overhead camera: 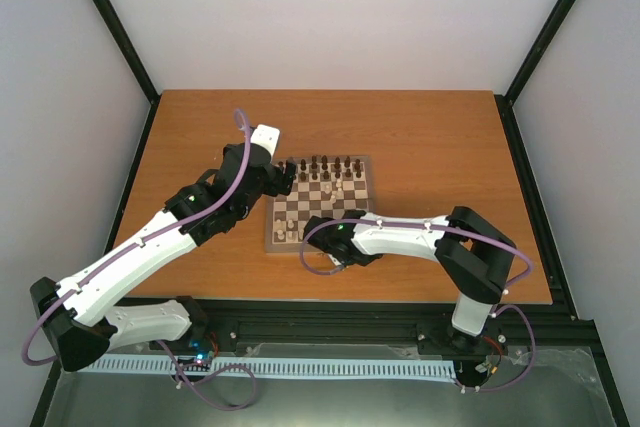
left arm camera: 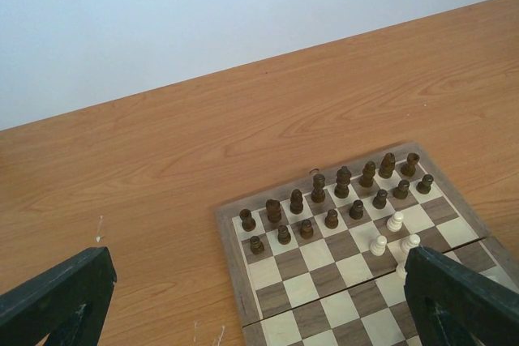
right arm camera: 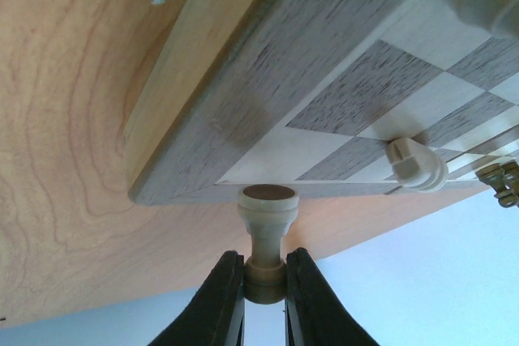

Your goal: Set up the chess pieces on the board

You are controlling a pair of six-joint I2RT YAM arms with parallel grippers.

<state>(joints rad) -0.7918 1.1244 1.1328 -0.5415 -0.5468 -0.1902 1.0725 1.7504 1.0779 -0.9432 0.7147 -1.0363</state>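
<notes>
The board (overhead camera: pixel 272 244) lies mid-table, and the dark chess pieces (overhead camera: pixel 325 165) fill its two far rows. A few cream pieces (overhead camera: pixel 337 187) stand near its middle. My right gripper (right arm camera: pixel 265 277) is shut on the head of a cream piece (right arm camera: pixel 268 220). That piece's round base faces a pale corner square of the board (right arm camera: pixel 268 79), at the near edge. Another cream piece (right arm camera: pixel 415 164) stands on the board close by. My left gripper (left arm camera: pixel 259 318) hangs open over the board's far left part (left arm camera: pixel 324 253), nothing between its fingers (left arm camera: pixel 57 297). Dark pieces (left arm camera: pixel 340 192) and cream pieces (left arm camera: pixel 395 221) show ahead of it.
The orange wooden table (overhead camera: pixel 430 137) is walled by pale panels with black frame posts (overhead camera: pixel 115 27). A black rail (overhead camera: pixel 330 322) carries both arm bases along the near edge. More cream pieces (overhead camera: pixel 290 230) stand near the board's front left.
</notes>
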